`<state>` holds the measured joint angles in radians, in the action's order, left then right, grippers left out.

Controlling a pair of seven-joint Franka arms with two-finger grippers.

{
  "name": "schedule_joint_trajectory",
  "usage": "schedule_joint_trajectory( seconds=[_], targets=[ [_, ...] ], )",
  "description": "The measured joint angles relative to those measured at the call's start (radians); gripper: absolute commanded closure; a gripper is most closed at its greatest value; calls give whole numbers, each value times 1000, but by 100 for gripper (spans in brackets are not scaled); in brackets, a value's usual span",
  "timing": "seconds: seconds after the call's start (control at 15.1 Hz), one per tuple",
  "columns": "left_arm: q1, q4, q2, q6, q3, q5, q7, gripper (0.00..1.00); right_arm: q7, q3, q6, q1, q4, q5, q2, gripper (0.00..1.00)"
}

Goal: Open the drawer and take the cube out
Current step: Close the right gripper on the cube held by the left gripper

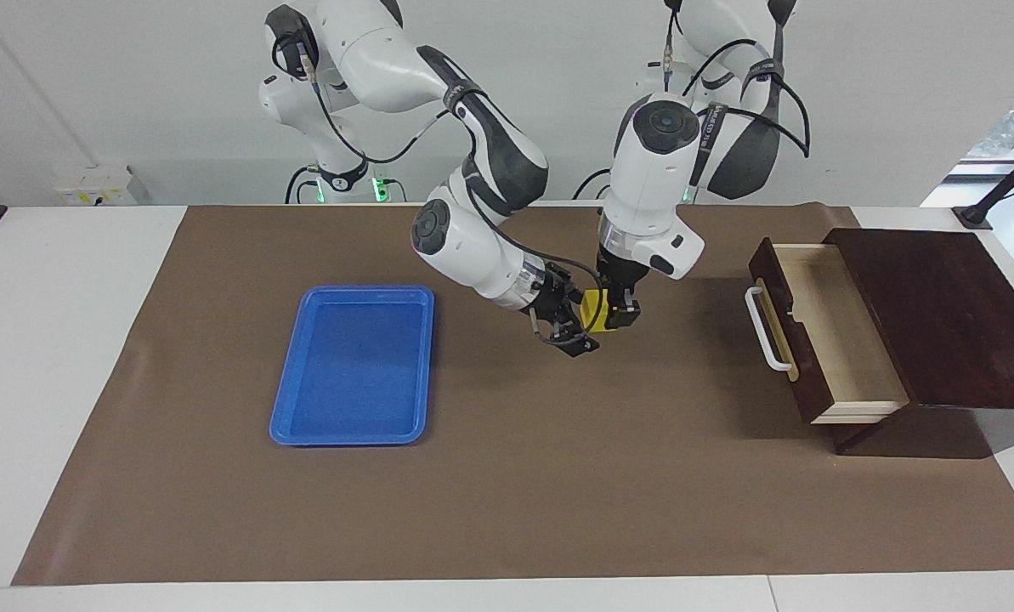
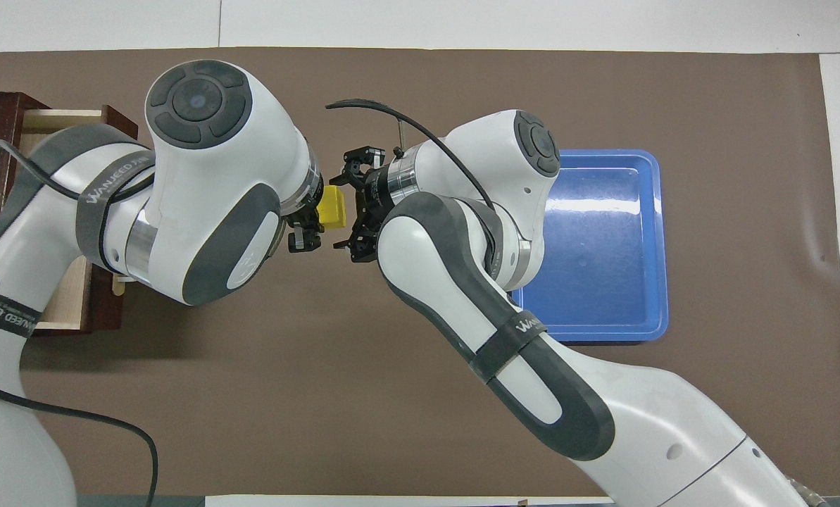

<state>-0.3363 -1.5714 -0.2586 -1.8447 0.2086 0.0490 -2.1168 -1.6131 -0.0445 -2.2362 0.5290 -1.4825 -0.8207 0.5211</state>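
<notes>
Cube handover is the step I judge to be in hand: I would centre the wide-open right tool on the free faces and clamp fully before the left tool lets go. Left tool grips the cube in the air above the brown mat, between the open drawer and the blue tray. Right tool's fingers flank the cube on the tray side; whether they touch it I cannot tell.

Blue tray on brown mat, toward the right arm's end.
</notes>
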Motion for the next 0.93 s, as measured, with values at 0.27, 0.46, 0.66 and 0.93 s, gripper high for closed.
schedule_joint_trajectory(
  seconds=[0.27,0.46,0.66,0.93],
  targets=[
    [0,-3,1,-1,0,0,0,100,-2,0,15,2,8,4,0,0],
    [0,-6,1,-4,0,0,0,100,-2,0,17,2,19,5,-2,2],
    [0,-7,1,-5,0,0,0,100,-2,0,22,2,23,6,-6,3],
    [0,-7,1,-6,0,0,0,100,-2,0,22,2,18,15,-6,3]
  ],
)
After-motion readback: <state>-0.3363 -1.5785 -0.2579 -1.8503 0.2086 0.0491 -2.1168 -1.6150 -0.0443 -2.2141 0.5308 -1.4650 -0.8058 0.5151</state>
